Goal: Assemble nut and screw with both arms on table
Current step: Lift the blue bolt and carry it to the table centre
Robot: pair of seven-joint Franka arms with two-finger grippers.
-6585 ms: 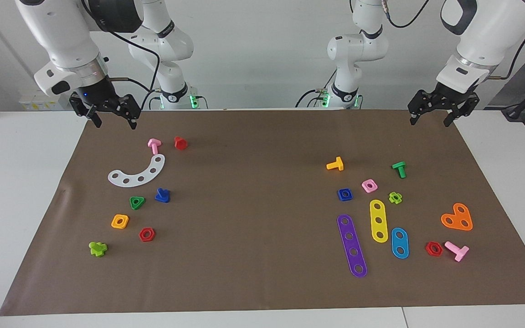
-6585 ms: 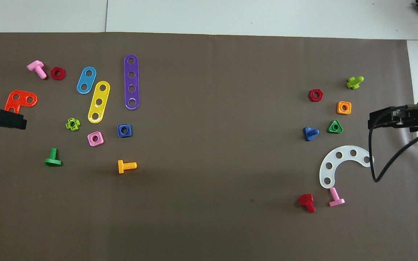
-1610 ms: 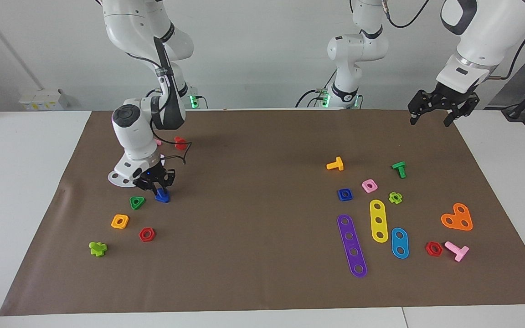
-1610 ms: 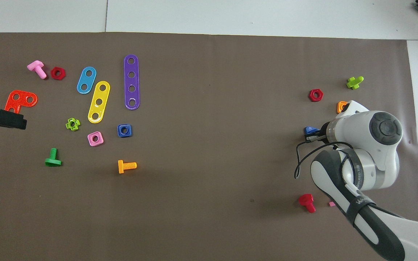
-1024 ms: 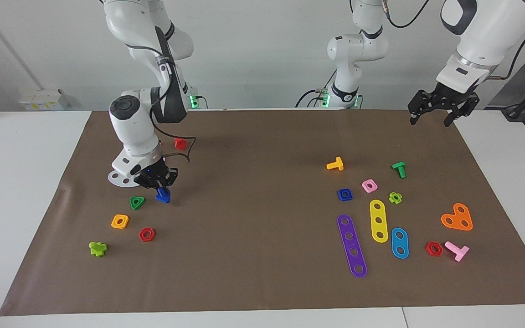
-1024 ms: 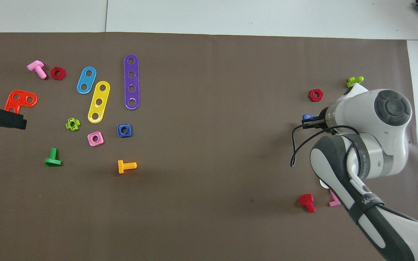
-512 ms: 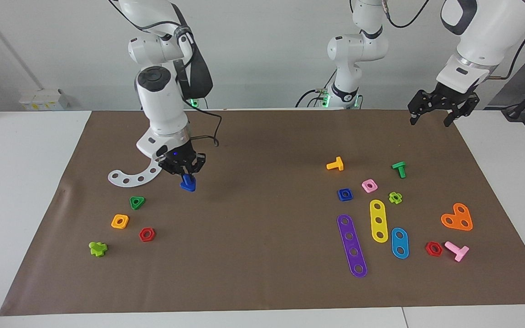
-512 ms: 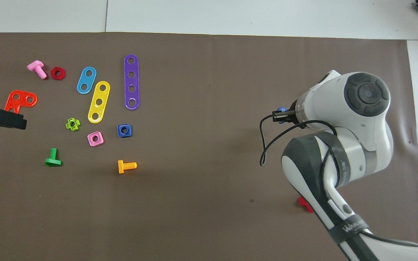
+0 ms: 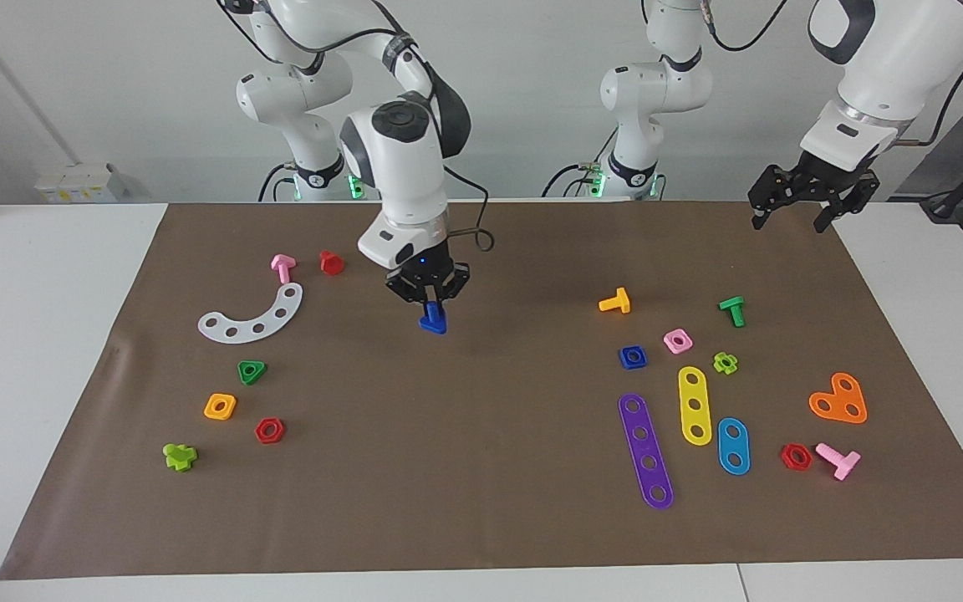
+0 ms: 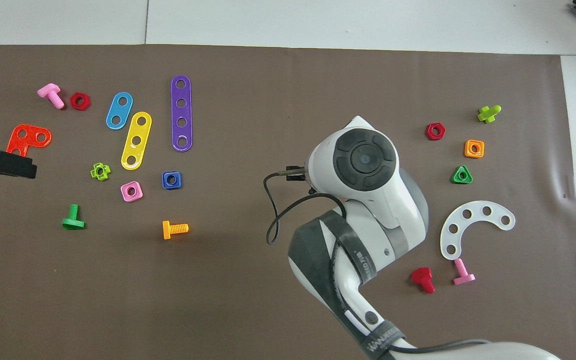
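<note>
Nearest the robots, at the left arm's end: left gripper (image 9: 789, 219) up over the edge of the mat (image 9: 490, 435), fingers spread, nothing between them. Waiting, by the look of it. In the overhead view, only its black tip, just beside an orange angle plate (image 10: 28, 140).

Next out, over the middle of the mat: right gripper (image 9: 430, 303), pointing straight down and pinching the screw (image 9: 433, 322) by its shaft, or so it seems, with the triangular head hanging below. Appears clear of the mat, not resting on it. Hidden from above under the right arm's wrist.

Farther from the robots, toward the left arm's end of the table (image 9: 47, 334): the nut (image 9: 633, 357) flat on the mat, hole up, untouched. Farther out than an orange bolt (image 9: 615, 301), near a pink square nut (image 9: 678, 340), with a purple strip (image 9: 645, 450) farther out again.

Progress, as a judgement — roughly a first third. Done: screw picked up and carried to the centre. Left: nut not yet grasped, so the left gripper must go down to it, close on its sides and bring it to the middle; then hole lined up with the shaft and the two turned together. Nothing joined so far.
</note>
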